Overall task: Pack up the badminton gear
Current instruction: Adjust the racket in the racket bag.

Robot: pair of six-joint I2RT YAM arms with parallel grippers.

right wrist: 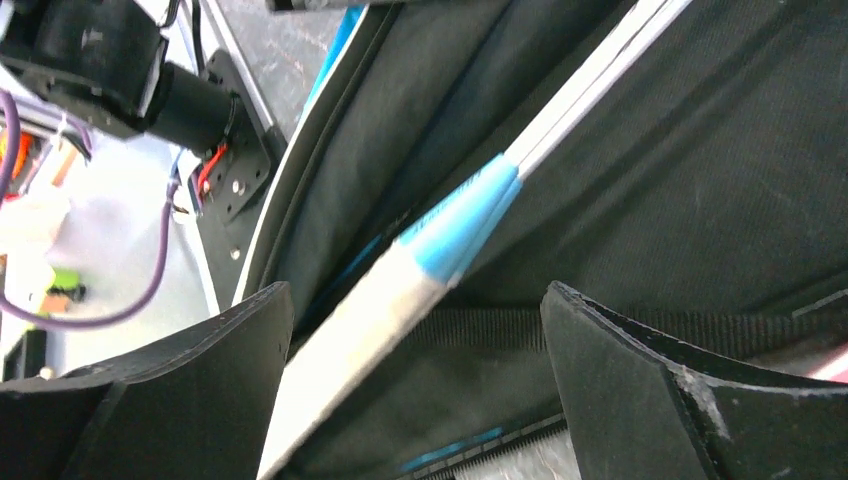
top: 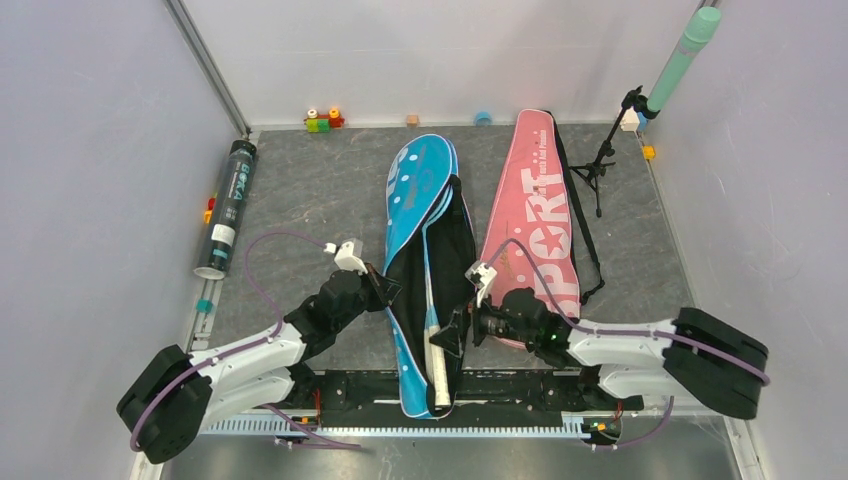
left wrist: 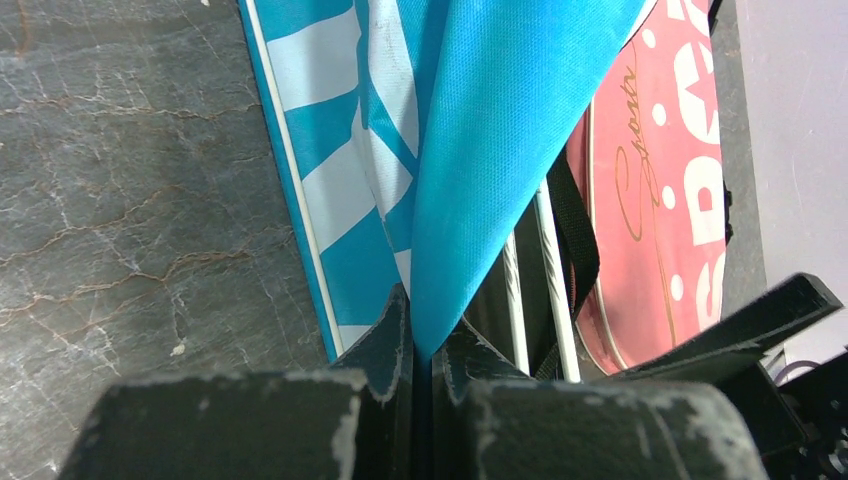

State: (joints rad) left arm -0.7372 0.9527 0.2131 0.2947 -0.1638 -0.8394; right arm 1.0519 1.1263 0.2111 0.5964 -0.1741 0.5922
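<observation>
The blue racket bag (top: 415, 190) lies open mid-table, its dark lining showing. My left gripper (top: 385, 285) is shut on the edge of the bag's blue flap (left wrist: 500, 130) and holds it up. Inside the bag lie two rackets with white handles (top: 437, 365) and blue collars (right wrist: 465, 215). Two thin white shafts (left wrist: 555, 290) run up the lining. My right gripper (right wrist: 415, 300) stands open over the handles (right wrist: 350, 330), which lie close to its left finger, with nothing held. The pink "SPORT" bag (top: 535, 210) lies flat to the right. The dark tube (top: 228, 205) lies along the left wall.
A small black tripod stand (top: 600, 160) stands at the back right beside the pink bag's strap. A pale green cylinder (top: 685, 55) leans in the back right corner. Small coloured toy blocks (top: 323, 120) sit along the back wall.
</observation>
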